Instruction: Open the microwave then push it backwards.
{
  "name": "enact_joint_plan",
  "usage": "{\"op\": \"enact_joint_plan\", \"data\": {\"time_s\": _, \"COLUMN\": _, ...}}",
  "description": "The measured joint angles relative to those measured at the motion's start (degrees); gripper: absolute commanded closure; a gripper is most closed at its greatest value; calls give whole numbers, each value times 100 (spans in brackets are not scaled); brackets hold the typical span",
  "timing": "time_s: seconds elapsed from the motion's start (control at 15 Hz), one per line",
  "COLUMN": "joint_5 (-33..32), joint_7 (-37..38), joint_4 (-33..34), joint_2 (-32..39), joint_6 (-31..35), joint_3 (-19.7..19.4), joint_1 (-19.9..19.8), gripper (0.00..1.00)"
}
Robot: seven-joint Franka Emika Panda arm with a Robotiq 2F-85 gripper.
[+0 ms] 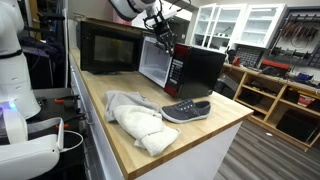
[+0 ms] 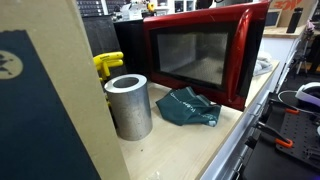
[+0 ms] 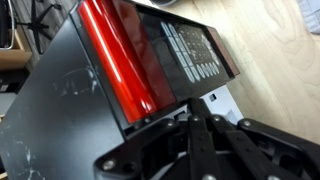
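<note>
The microwave stands at the back of the wooden counter, black casing toward me. Its door is swung wide open and shows its black inner side and dark glass. The whitish interior is exposed next to the red control strip. In an exterior view the glossy red door front faces the camera. My gripper is at the top front edge of the microwave. In the wrist view the fingers are closed together at the edge of the open cavity, next to the red strip and the keypad.
A grey shoe and a crumpled white cloth lie on the counter in front of the microwave. A metal cylinder, a yellow object and a teal bag sit beside the door. Shelving stands past the counter.
</note>
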Motion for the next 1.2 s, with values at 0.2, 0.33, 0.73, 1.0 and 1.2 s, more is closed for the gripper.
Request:
{"op": "enact_joint_plan", "data": {"time_s": 0.2, "joint_5": -464, "joint_7": 197, "joint_4": -173, "joint_2": -62, "joint_6": 255, "joint_3": -15, "joint_1": -18, "gripper": 100}}
{"op": "enact_joint_plan", "data": {"time_s": 0.33, "joint_5": -776, "joint_7": 347, "joint_4": -287, "joint_2": -102, "joint_6": 452, "joint_3": -38, "joint_1": -32, "gripper": 100}}
{"op": "enact_joint_plan", "data": {"time_s": 0.73, "joint_5": -1706, "joint_7": 875, "joint_4": -553, "joint_2": -199, "joint_6": 937, "joint_3": -134, "joint_1": -52, "gripper": 100}}
{"op": "enact_joint_plan", "data": {"time_s": 1.0, "joint_5": -2540, "joint_7": 1346, "joint_4": -582, "joint_2": -123, "joint_6": 1402, "joint_3": -260, "joint_1": -147, "gripper": 100}}
{"op": "enact_joint_plan", "data": {"time_s": 1.2, "joint_5": -3092, "joint_7": 1658, "joint_4": -418, "joint_2": 85, "joint_6": 1827, "joint_3": -423, "joint_1": -269, "gripper": 100}}
